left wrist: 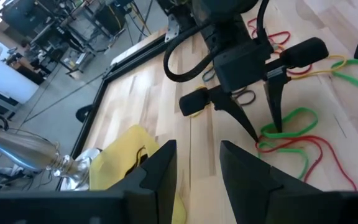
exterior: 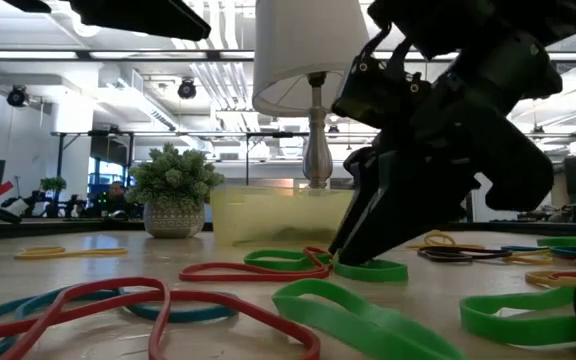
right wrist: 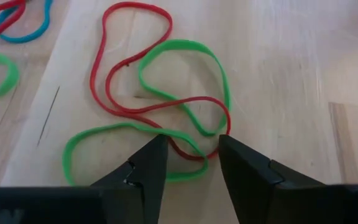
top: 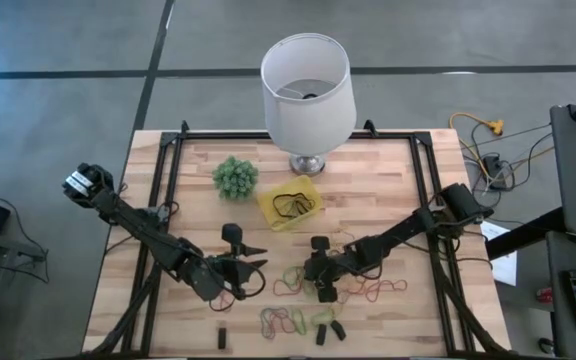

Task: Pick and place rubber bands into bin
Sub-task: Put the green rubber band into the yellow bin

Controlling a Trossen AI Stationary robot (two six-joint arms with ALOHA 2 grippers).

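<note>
Many rubber bands lie loose on the wooden table: a green one (right wrist: 180, 43) and a red one (right wrist: 101, 50) overlap under my right gripper (right wrist: 191, 148), and more lie near the front edge (top: 286, 321). My right gripper (top: 320, 283) is open and points steeply down, its fingers standing on either side of the spot where these two bands cross (right wrist: 194, 152). The yellow bin (top: 290, 203), which holds dark bands, sits beyond it, in front of the lamp. My left gripper (top: 253, 268) hovers open with nothing between its fingers, left of the right one. My right gripper comes slanting down from the table's right, and its fingertips (left wrist: 277, 127) reach table level beside the green band (exterior: 368, 270). The crossed green and red strands lie flat on the wood in the gap. Whether the fingers touch them I cannot tell.
A white lamp (top: 308, 90) stands at the far edge with a fuzzy green ball plant (top: 235, 177) to its left. Small dark stubby pieces (top: 330, 329) lie near the front edge. More red, yellow and green bands (top: 380, 290) lie to the right of the gripper.
</note>
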